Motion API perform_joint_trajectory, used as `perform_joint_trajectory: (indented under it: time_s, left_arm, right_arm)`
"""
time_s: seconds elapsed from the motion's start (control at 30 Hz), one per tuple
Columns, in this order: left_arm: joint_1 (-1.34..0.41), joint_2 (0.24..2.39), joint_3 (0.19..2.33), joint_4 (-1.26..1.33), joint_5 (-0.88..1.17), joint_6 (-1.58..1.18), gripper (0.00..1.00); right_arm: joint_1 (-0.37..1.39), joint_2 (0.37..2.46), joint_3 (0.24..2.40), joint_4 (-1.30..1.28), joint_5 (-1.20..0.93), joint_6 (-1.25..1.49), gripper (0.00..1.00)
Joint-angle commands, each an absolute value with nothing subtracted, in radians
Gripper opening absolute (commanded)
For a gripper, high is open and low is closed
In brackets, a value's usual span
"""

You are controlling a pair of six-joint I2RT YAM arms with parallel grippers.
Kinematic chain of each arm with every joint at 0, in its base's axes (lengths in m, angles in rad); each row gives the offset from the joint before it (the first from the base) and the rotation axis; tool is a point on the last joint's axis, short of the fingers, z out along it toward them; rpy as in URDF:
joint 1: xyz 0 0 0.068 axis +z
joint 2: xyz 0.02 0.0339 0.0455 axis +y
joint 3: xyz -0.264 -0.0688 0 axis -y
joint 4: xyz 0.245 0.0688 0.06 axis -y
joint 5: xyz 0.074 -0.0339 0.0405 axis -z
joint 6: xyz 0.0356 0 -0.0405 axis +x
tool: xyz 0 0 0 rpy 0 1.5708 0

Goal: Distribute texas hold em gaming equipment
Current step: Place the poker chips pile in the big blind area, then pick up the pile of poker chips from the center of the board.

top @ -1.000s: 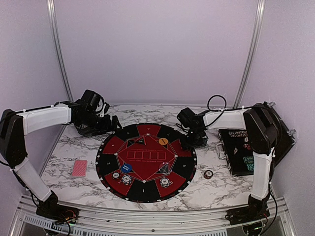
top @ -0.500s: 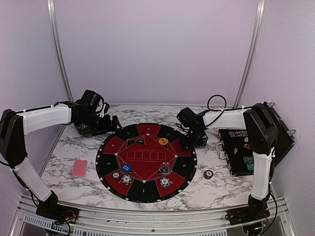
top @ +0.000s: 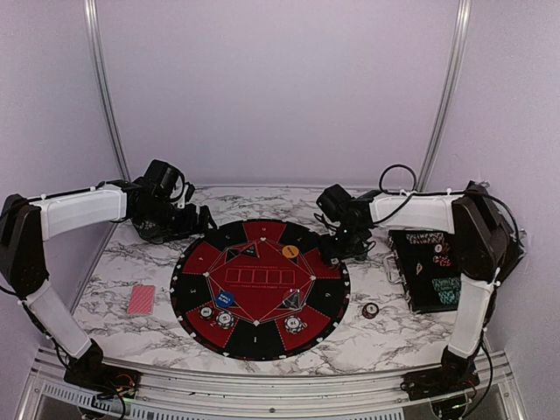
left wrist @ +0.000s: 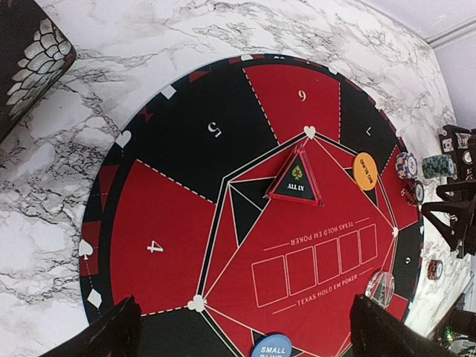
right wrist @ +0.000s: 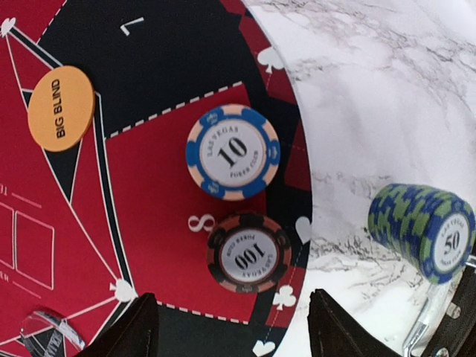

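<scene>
The right hand (right wrist: 234, 320) is hanging open over the mat (right wrist: 149, 186), gripping nothing; the 10 chip (right wrist: 233, 152) and the 100 chip (right wrist: 249, 253) are lying close together on red sector 8, just ahead of its fingers (right wrist: 134, 335). I am thinking it should be rising straight up (fingers wide), so no chip is being pushed. The left hand (left wrist: 242, 327) is waiting open, empty.

My right gripper (top: 336, 248) has spread its jaws wider over the right edge of the mat (top: 262, 341) and pulled back a little toward the far side. My right elbow (top: 479, 229) has swung farther out to the right.
</scene>
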State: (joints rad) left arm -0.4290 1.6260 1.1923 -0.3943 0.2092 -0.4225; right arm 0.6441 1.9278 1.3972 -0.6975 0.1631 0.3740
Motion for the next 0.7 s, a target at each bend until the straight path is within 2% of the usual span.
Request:
perform_joint_trajectory:
  time_s: [0.0, 0.4, 0.67]
  left_arm:
    - [-0.424, 1.592, 1.186, -0.398, 0.22, -0.419, 0.99]
    - [-0.424, 1.602, 1.19, -0.396, 0.23, -0.424, 0.99]
    - [-0.424, 1.613, 1.202, -0.394, 0.239, -0.428, 0.99]
  right_arm:
    - [0.664, 1.829, 1.342, -0.726, 0.172, 0.406, 0.67]
    - [0.672, 1.575, 1.07, -0.76, 0.16, 0.489, 0.69]
    - [0.678, 1.497, 0.926, -0.739, 0.123, 0.535, 0.7]
